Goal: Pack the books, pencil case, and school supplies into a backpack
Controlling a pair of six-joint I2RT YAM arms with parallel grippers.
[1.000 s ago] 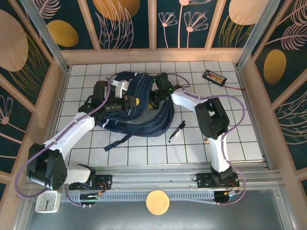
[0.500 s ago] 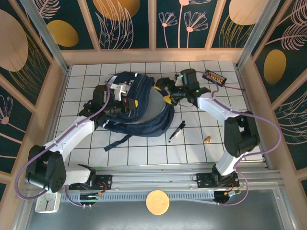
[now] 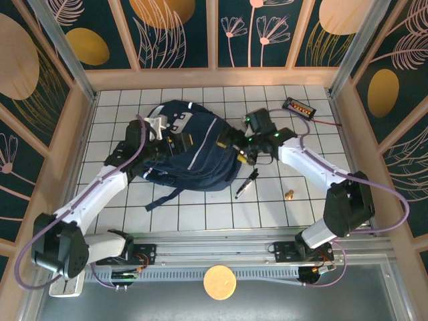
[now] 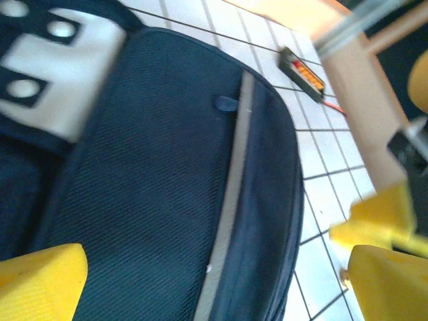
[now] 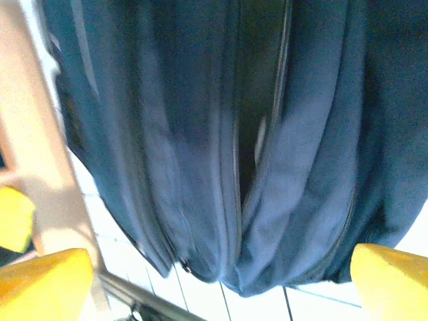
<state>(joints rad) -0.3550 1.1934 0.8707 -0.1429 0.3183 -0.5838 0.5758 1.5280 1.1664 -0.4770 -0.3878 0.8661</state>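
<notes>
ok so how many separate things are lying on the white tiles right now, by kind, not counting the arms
backpack: 1
pen: 1
black tray with orange pieces: 1
small gold-coloured piece: 1
total: 4
</notes>
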